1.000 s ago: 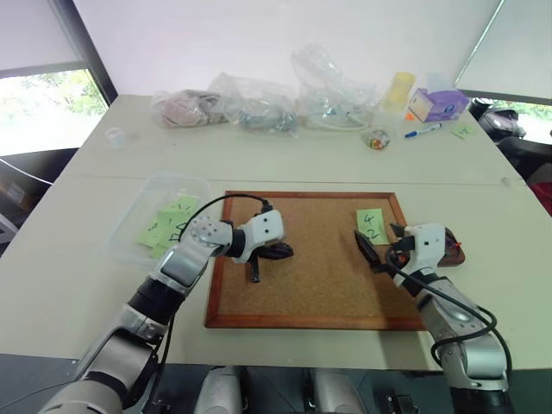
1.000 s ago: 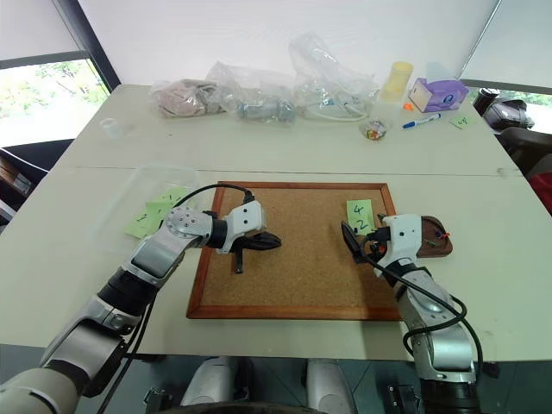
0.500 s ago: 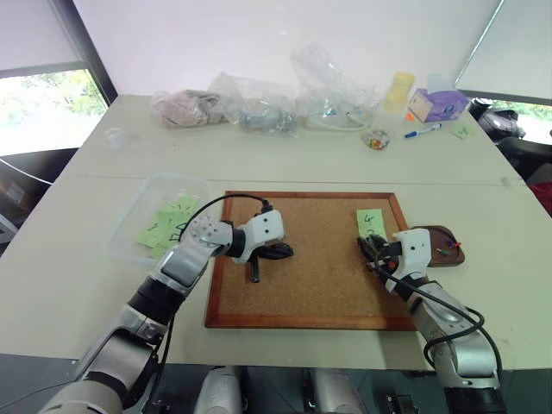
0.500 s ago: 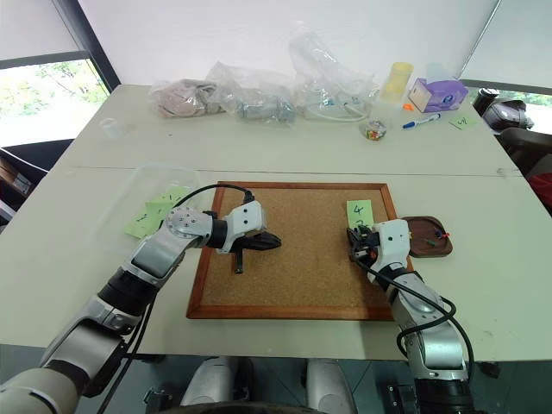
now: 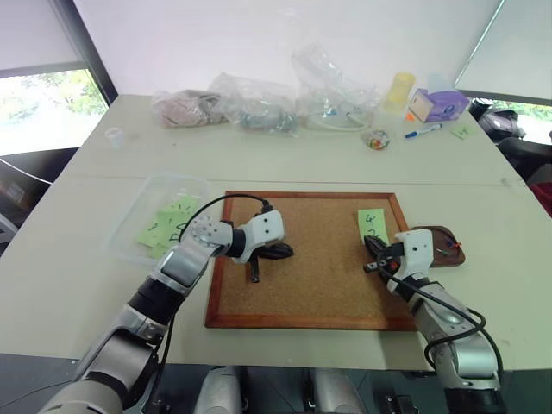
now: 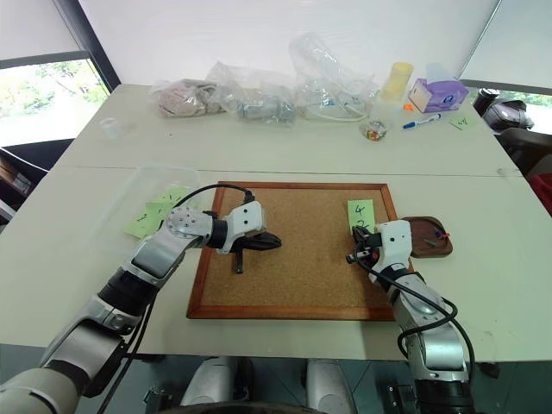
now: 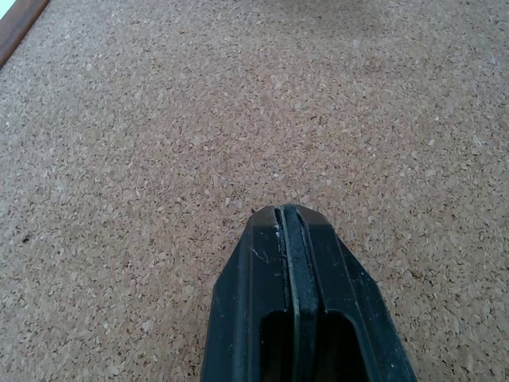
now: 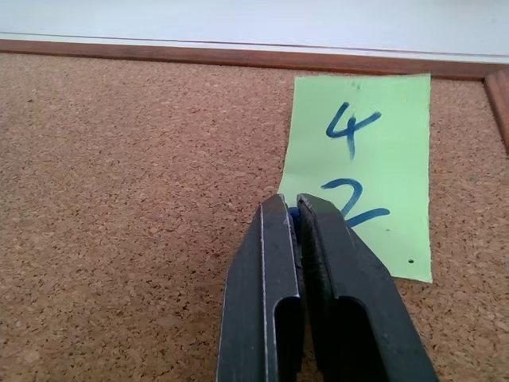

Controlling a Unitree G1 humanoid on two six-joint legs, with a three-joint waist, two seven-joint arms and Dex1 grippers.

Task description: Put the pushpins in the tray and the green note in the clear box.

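The green note, marked "4" and "2", lies flat on the cork board near its far right corner. My right gripper is shut at the note's near left corner, and a small blue pushpin head shows between the fingertips. The dark brown tray sits just right of the board with a few pushpins in it. The clear box stands left of the board and holds other green notes. My left gripper is shut and empty, resting over the bare cork at the board's left middle.
Crumpled plastic bags line the table's far edge. A small jar of coloured pins, a marker, a yellow cup and a purple box stand at the back right. A small clear cup sits far left.
My right gripper went from open beside the note to shut at the note's near left corner. The left arm has not moved.
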